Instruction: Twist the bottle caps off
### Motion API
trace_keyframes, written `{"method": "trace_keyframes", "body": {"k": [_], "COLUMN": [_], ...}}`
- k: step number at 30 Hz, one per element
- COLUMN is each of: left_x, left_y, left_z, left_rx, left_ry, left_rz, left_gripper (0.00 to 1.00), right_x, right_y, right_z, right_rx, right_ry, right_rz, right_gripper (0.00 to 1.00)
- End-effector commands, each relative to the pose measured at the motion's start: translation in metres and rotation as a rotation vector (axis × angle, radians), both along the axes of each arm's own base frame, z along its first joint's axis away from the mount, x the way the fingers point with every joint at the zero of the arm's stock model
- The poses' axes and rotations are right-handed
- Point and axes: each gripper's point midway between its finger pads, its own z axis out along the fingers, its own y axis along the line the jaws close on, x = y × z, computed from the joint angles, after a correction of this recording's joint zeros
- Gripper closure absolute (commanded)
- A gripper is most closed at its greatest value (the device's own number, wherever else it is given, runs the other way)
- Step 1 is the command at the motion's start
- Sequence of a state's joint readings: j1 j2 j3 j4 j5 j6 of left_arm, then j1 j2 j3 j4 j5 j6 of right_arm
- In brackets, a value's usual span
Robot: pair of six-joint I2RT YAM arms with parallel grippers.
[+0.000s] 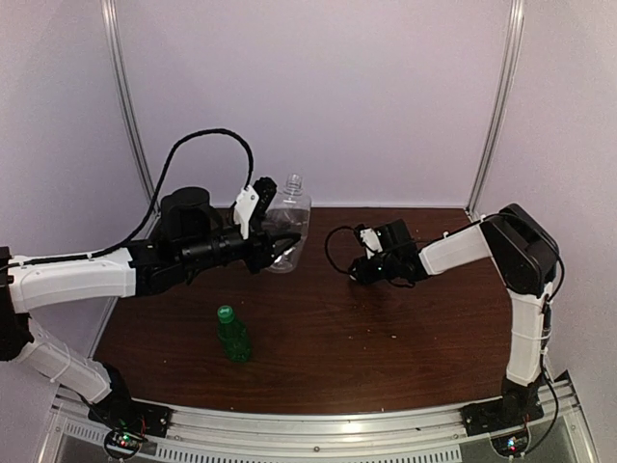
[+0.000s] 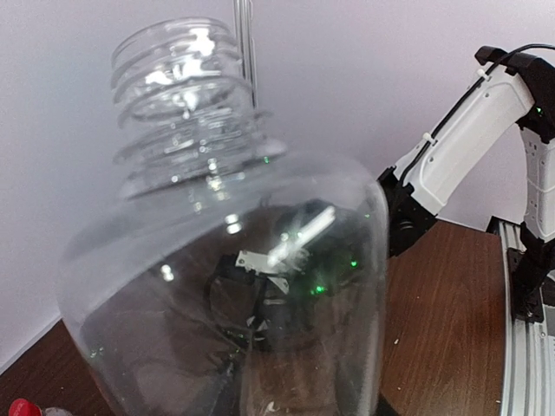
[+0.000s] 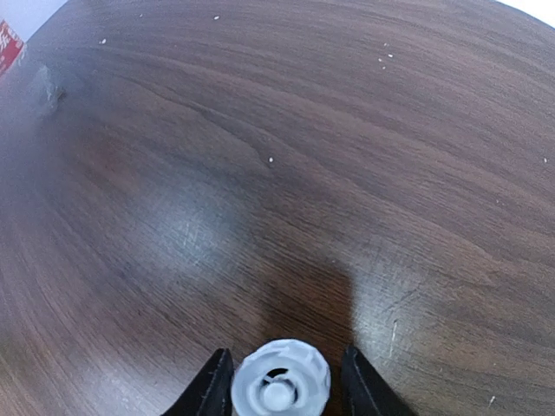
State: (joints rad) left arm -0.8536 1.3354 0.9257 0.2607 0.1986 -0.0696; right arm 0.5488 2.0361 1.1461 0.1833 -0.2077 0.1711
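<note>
One cap was off: the green bottle (image 1: pixel 232 338), toward the worktop's (image 1: pixel 386 347) front-left corner, stood capped; the left gripper (image 1: pixel 275 241) clamped the clear bottle (image 1: pixel 289 217) aloft, neck bare; the right gripper's (image 3: pixel 282 386) narrowly parted fingers (image 3: pixel 212 386) flanked the white cap (image 3: pixel 279 377), hold unclear.

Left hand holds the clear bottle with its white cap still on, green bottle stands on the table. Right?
No. Left wrist view shows the clear bottle with a bare neck; the white cap is off, at the right hand. Rest holds.
</note>
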Motion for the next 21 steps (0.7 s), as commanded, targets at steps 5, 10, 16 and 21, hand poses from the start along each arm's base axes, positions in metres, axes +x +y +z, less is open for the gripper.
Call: {"method": "trace_keyframes", "body": {"k": [5, 10, 16, 21], "left_x": [0.006, 0.006, -0.003, -0.014], "left_y": [0.0, -0.001, -0.008, -0.016], "left_z": [0.014, 0.011, 0.011, 0.013], "left_rx": [-0.032, -0.029, -0.039, -0.061], "left_ry": [-0.025, -0.019, -0.021, -0.019], "left_rz": [0.022, 0.021, -0.048, -0.125], "left_gripper": [0.6, 0.6, 0.56, 0.51], "right_x": [-0.005, -0.028, -0.077, -0.123], "right_y": [-0.012, -0.004, 0.018, 0.036], "right_z": [0.047, 0.103, 0.21, 0.286], "right_rx": [0.052, 0.155, 0.347, 0.471], "right_ry": [-0.054, -0.119, -0.223, -0.275], "right_rz": [0.008, 0.104, 0.341, 0.546], "right_gripper": [0.33, 0.19, 0.13, 0.09]}}
